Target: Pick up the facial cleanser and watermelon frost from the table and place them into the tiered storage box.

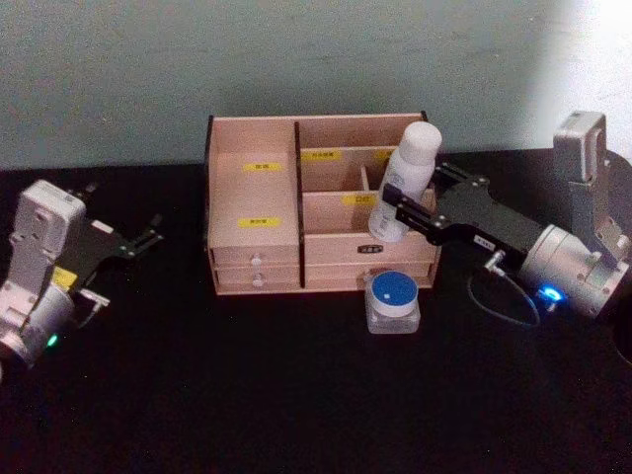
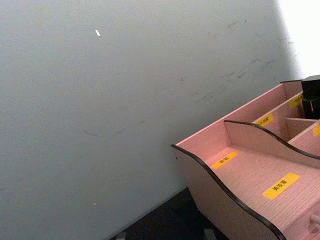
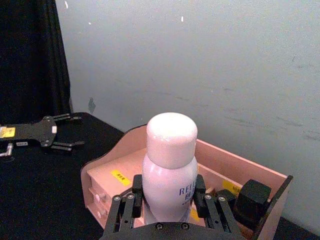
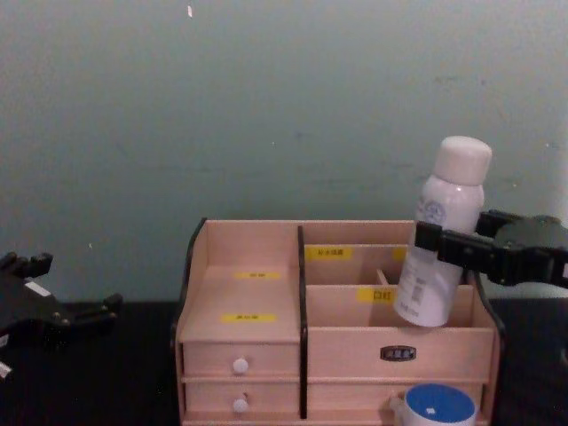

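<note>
Placement of the first item is, by my reading, the step in hand. At the back of the table stands the tiered storage box, with stepped shelves over two small drawers on its left half and divided compartments on its right. The watermelon frost sits on the table just in front of the box's right half, untouched, so that part of the job is not yet done. The facial cleanser is off the table and tilted, its cap leaning toward the robot's right. Its base hangs low over the right-hand compartments, and I cannot tell whether it has entered one.

The next move probably calls for righting the bottle and lowering it between the dividers until its base bears on the compartment floor. Only then should the grip be let go, since so tall and slim a bottle could topple if released while it leans.

The left gripper lies parked at the table's left side, well apart from the box, its fingers spread and empty. The right arm reaches in from the right, roughly level. The right gripper is clamped on the bottle's middle, one finger on each side.
</note>
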